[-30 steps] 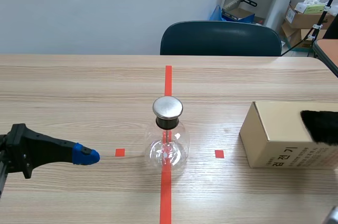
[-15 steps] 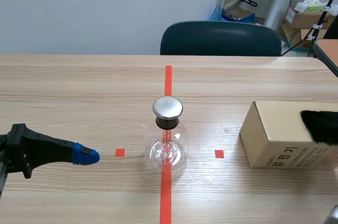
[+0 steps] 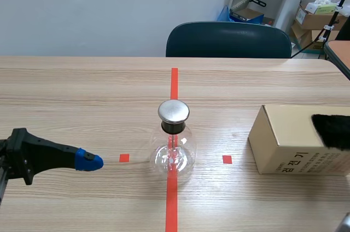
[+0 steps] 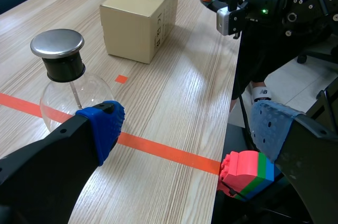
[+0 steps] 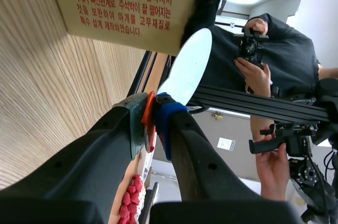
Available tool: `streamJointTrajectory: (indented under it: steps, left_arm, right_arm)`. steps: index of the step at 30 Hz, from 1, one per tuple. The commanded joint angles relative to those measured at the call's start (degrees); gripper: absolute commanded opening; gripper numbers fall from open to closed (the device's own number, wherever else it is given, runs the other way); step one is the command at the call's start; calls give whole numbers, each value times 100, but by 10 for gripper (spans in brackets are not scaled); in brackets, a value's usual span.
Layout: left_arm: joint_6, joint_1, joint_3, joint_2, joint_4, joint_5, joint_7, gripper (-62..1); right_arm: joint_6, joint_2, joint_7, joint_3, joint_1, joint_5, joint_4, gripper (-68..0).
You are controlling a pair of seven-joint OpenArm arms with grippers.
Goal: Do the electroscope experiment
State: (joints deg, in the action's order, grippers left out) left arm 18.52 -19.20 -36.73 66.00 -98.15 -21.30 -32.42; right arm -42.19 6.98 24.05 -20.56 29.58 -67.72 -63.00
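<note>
On centre tape (image 3: pixel 174 81) | electroscope (image 3: pixel 173 140): clear flask, black neck, metal cap

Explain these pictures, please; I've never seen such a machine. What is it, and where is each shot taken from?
It is a robot with two black arms. One camera looks across the table; the other two sit on the wrists, looking past each hand. On the table stand a glass flask with a metal cap and a cardboard box with a fuzzy black cloth on top. The left hand is open and empty. The right hand grips a white paddle by its red handle.
</note>
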Motion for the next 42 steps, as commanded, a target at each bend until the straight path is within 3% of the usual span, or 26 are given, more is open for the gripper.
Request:
streamJointTrajectory:
  steps: [1, 6, 8, 12, 14, 16, 20, 22, 24, 28, 30, 32, 36, 38, 40, 42]
  left_arm:
    - [11, 17, 20, -39, -92, -35, -76, -97]
    - [11, 17, 20, -42, -92, -35, -76, -97]
    - [11, 17, 20, -42, -92, -35, -76, -97]
    - [11, 17, 20, -42, -92, -35, -76, -97]
    - [11, 17, 20, -42, -92, -35, -76, -97]
    - [11, 17, 20, -42, -92, -35, -76, -97]
    - [11, 17, 20, -42, -92, -37, -76, -97]
    - [11, 17, 20, -42, -92, -37, -76, -97]
    - [11, 17, 20, -42, -92, -37, -76, -97]
    - [11, 17, 20, -42, -92, -37, -76, -97]
    - [11, 17, 20, -42, -92, -37, -76, -97]
    - [11, 17, 20, -42, -92, -37, -76, -97]
    - [11, 17, 20, -42, -92, -37, -74, -97]
    - [11, 17, 20, -42, -92, -37, -74, -97]
    - [11, 17, 20, -42, -92, -37, -74, -97]
    - [11, 17, 20, -42, -92, -35, -74, -97]
  right_arm:
    - [-267, 31, 330, -15, 22, -70, -90, -656]
    - [-267, 31, 1784, -11, 24, -114, -90, -656]
    - [-267, 28, 1681, -13, 24, -107, -90, -656]
    - [-267, 13, 448, -101, 26, -109, -90, -656]
    - [-267, 15, 212, -140, 24, -133, -90, -656]
    - [-267, 15, 415, -140, 20, -238, -90, -656]
    - [-267, 15, 1727, -122, 11, -260, -90, -656]
    - [-267, 15, 2052, -122, 11, -243, -90, -656]
    - [-267, 13, 1825, -125, 24, -212, -90, -656]
    - [-267, 2, 446, -129, 26, -212, -90, -656]
    - [-267, 0, 175, -131, 24, -216, -90, -656]
    - [-267, 0, 393, -129, 22, -219, -90, -656]
    - [-267, 0, 1639, -129, 22, -216, -90, -656]
    - [-267, -4, 1939, -129, 24, -214, -90, -656]
    - [-267, -22, 1722, -131, 26, -160, -90, -656]
    - [-267, -48, 1093, -131, 26, -101, -90, -656]
